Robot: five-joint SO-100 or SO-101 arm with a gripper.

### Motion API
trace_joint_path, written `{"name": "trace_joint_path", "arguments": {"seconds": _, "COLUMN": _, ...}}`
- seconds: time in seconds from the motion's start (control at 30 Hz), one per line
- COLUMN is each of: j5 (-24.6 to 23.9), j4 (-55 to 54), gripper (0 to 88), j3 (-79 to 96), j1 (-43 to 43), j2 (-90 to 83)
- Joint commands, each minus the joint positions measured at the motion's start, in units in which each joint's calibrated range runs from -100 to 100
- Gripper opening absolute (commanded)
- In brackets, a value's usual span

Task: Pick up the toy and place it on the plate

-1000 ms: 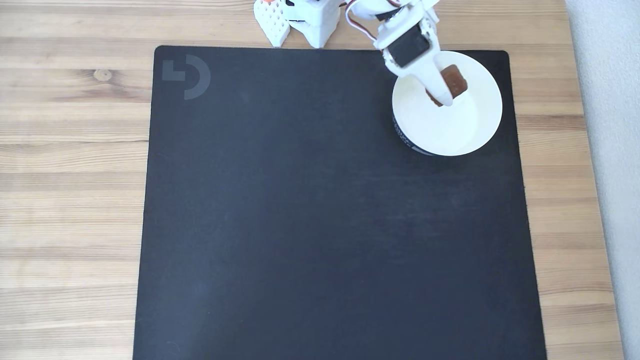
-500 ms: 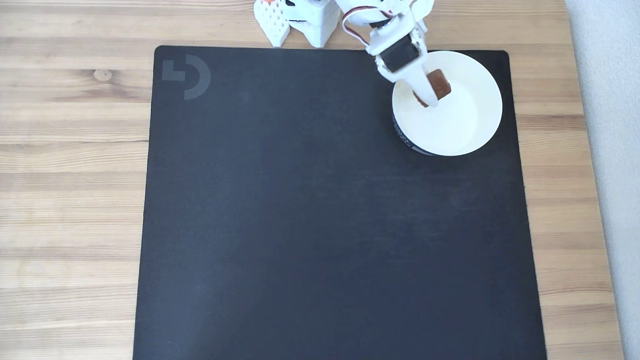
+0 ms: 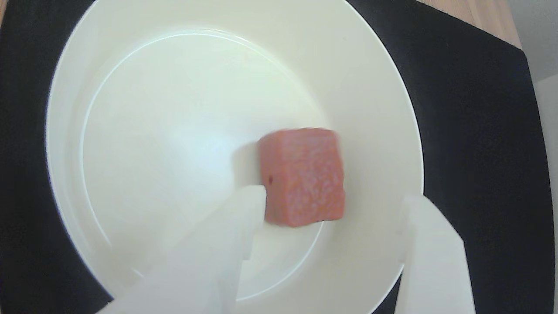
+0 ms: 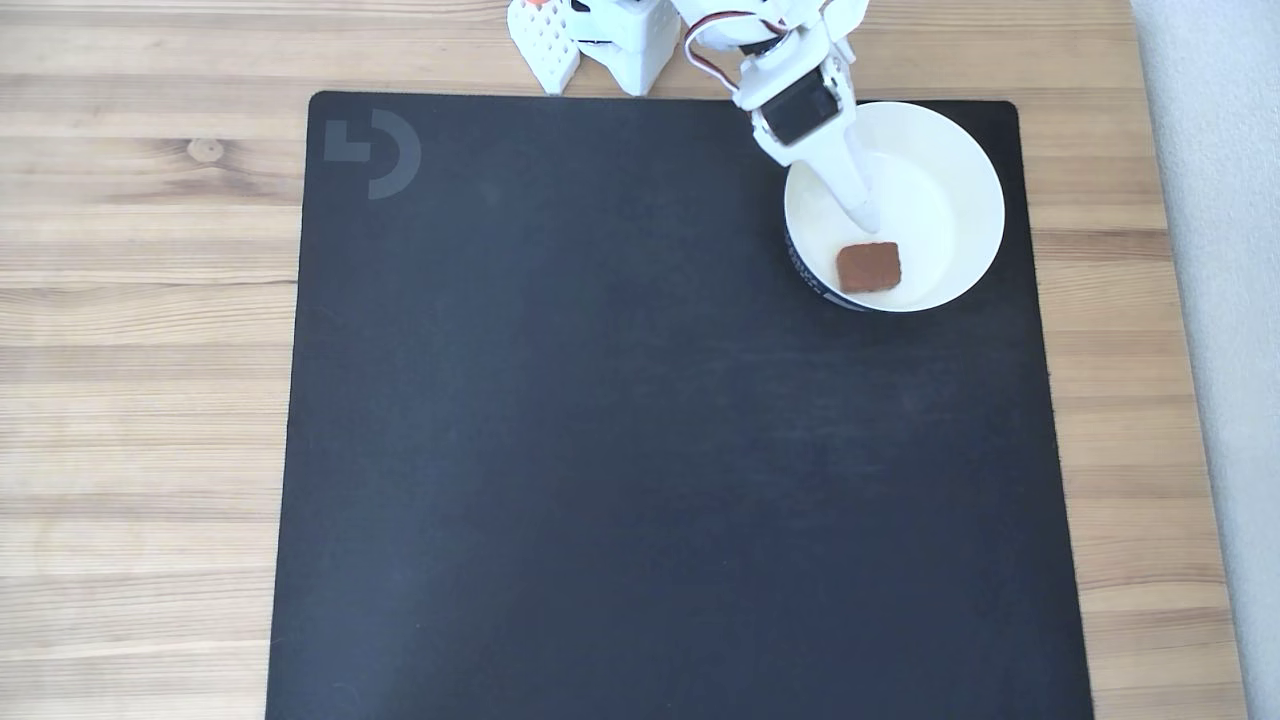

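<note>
The reddish-brown toy (image 4: pixel 868 267) lies flat on the floor of the white plate (image 4: pixel 975 175), near its front wall in the fixed view. My white gripper (image 4: pixel 872 212) hangs over the plate's left half, just behind the toy and apart from it. In the wrist view the toy (image 3: pixel 303 176) rests in the plate (image 3: pixel 370 65) between and beyond my spread fingers; the gripper (image 3: pixel 332 198) is open and holds nothing. A left fingertip (image 3: pixel 250 205) overlaps the toy's lower left corner in the picture.
The plate stands at the back right corner of a black mat (image 4: pixel 640 450) on a wooden table (image 4: pixel 150 350). The arm's white base (image 4: pixel 610 40) sits at the mat's back edge. A pale grey strip (image 4: pixel 1230 300) runs along the table's right side.
The gripper has opened and let go of the toy, which dropped onto the plate's floor toward the front. The arm itself barely shifted over the last half second.
</note>
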Motion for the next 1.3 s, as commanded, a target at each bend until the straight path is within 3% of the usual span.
{"name": "trace_joint_path", "arguments": {"seconds": 0.0, "j5": -0.2, "j4": -0.9, "gripper": 21.1, "j3": -0.9, "j1": 0.3, "j2": -0.9}}
{"name": "trace_joint_path", "arguments": {"seconds": 0.17, "j5": -0.2, "j4": -1.1, "gripper": 18.5, "j3": -0.9, "j1": 1.7, "j2": -3.7}}
{"name": "trace_joint_path", "arguments": {"seconds": 0.3, "j5": 0.2, "j4": -1.1, "gripper": 1.3, "j3": -0.7, "j1": 6.0, "j2": -13.0}}
{"name": "trace_joint_path", "arguments": {"seconds": 0.6, "j5": 1.1, "j4": -0.9, "gripper": 2.4, "j3": 3.9, "j1": 27.7, "j2": -32.1}}
{"name": "trace_joint_path", "arguments": {"seconds": 0.73, "j5": 10.4, "j4": -1.3, "gripper": 2.4, "j3": 3.9, "j1": 37.7, "j2": -31.8}}
{"name": "trace_joint_path", "arguments": {"seconds": 0.97, "j5": 17.9, "j4": 7.1, "gripper": 2.3, "j3": 3.9, "j1": 51.6, "j2": -31.8}}
{"name": "trace_joint_path", "arguments": {"seconds": 1.13, "j5": 25.8, "j4": 12.4, "gripper": 2.3, "j3": 3.9, "j1": 53.6, "j2": -31.8}}
{"name": "trace_joint_path", "arguments": {"seconds": 1.27, "j5": 27.2, "j4": 18.9, "gripper": 2.4, "j3": 3.9, "j1": 53.8, "j2": -31.8}}
